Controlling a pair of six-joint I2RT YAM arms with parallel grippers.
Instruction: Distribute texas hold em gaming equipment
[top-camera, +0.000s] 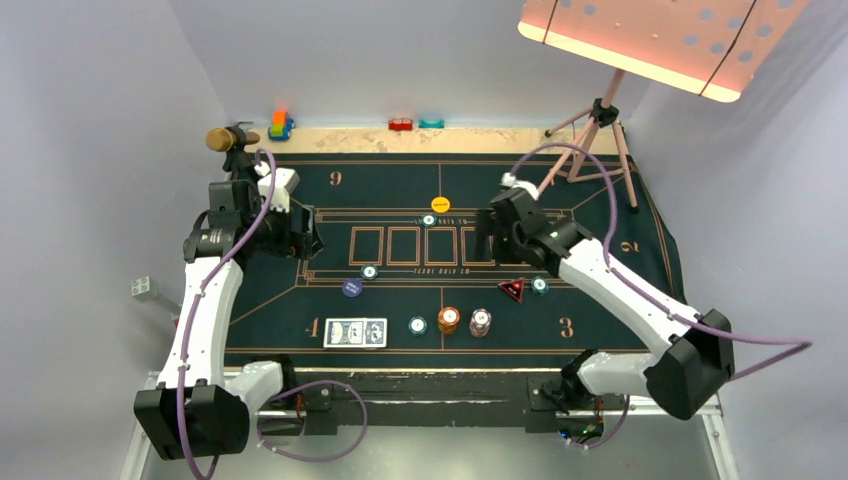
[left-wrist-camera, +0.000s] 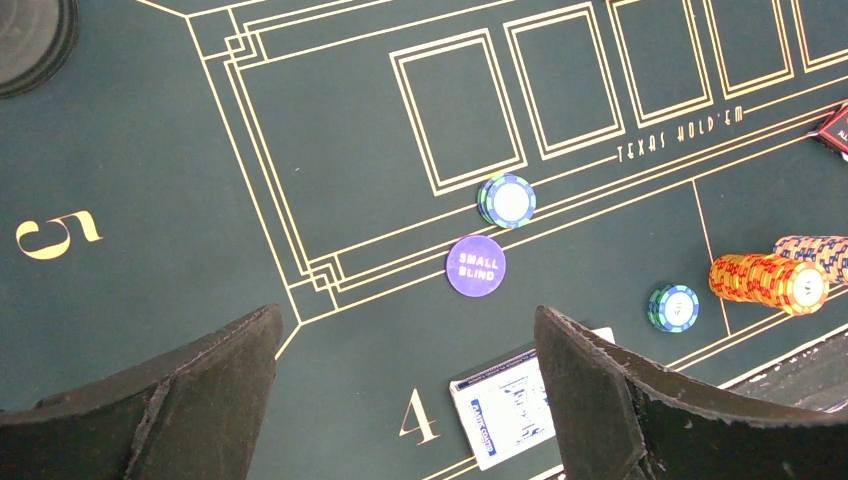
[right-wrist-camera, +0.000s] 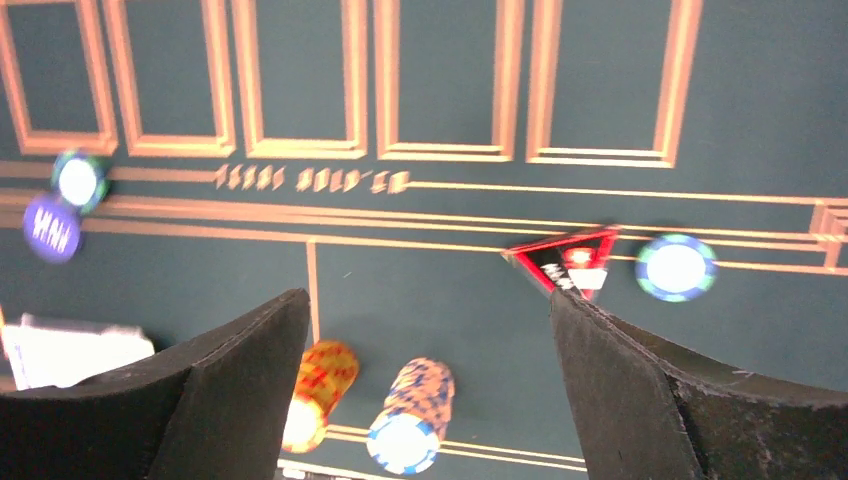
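Cards (top-camera: 355, 332), long axis left-right, left end effector (left-wrist-camera: 405, 315) released, right end effector (right-wrist-camera: 428, 300) released

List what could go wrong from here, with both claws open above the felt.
1. The orange chip stack and striped chip stack stand close together. The right claw closing on one could topple the other.
2. The triangle marker nearly touches a teal chip, so picking up either may drag its neighbour.
3. The cards lie flat, and the left claw may skid them rather than lift them.
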